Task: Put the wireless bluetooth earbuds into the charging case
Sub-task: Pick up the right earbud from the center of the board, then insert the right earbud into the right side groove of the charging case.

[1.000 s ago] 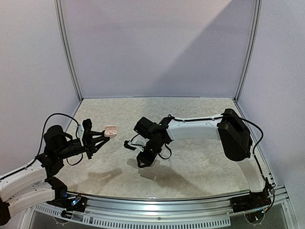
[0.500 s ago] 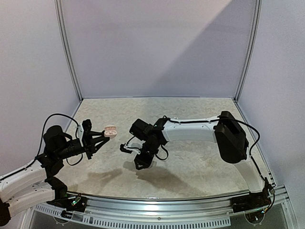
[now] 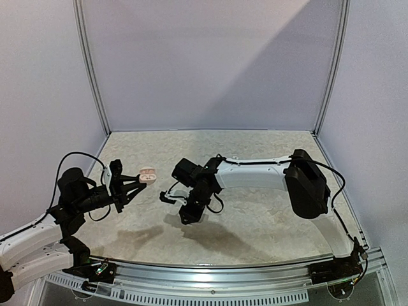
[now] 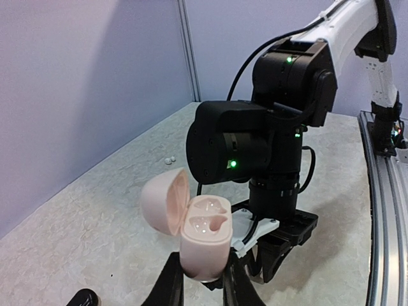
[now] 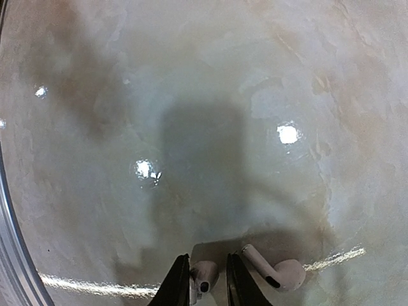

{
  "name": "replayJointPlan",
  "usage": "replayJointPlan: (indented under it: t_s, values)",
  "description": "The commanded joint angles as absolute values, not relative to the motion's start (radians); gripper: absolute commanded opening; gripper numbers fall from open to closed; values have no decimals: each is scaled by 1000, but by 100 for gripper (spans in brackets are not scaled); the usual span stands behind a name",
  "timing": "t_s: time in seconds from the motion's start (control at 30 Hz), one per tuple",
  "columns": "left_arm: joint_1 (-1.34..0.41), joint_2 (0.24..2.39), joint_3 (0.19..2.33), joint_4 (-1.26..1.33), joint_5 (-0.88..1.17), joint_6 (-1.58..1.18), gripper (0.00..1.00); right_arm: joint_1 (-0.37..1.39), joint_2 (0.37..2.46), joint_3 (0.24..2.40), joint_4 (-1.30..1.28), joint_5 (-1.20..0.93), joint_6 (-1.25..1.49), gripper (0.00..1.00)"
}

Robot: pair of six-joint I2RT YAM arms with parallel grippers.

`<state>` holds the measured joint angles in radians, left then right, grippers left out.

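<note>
Earbuds [image 5: 280,274]: glossy white plastic, stemmed; charging case [image 4: 204,236]: smooth pink clamshell.

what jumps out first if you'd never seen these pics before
The open pink case stands out first, held up off the table in the left gripper, and both its sockets look empty. Next is the right gripper, low over the table, with one white earbud between its fingers and a second earbud lying just beside them.

Pink charging case [image 4: 205,237] open, upright; white earbud [image 5: 203,280] between right tool [image 5: 209,268] tips, second earbud [image 5: 280,274] just beside.
</note>
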<state>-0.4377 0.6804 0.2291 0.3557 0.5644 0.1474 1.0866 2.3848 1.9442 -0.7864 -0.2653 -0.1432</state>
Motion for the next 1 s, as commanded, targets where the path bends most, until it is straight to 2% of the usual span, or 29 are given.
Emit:
replayJointPlan:
  t_s: [0.0, 0.23, 0.53, 0.97]
  values:
    - [-444, 678, 214, 367, 562, 158, 0, 1095, 2421, 1955, -846, -243, -162, 21]
    - [-443, 678, 213, 367, 563, 161, 0, 1102, 2417, 1953, -864, -223, -181, 17]
    - [-444, 677, 215, 369, 555, 164, 0, 1103, 2393, 1955, -849, -210, -163, 5]
    - [-443, 674, 233, 427, 446, 162, 0, 1043, 2224, 1957, -737, -181, -60, 0]
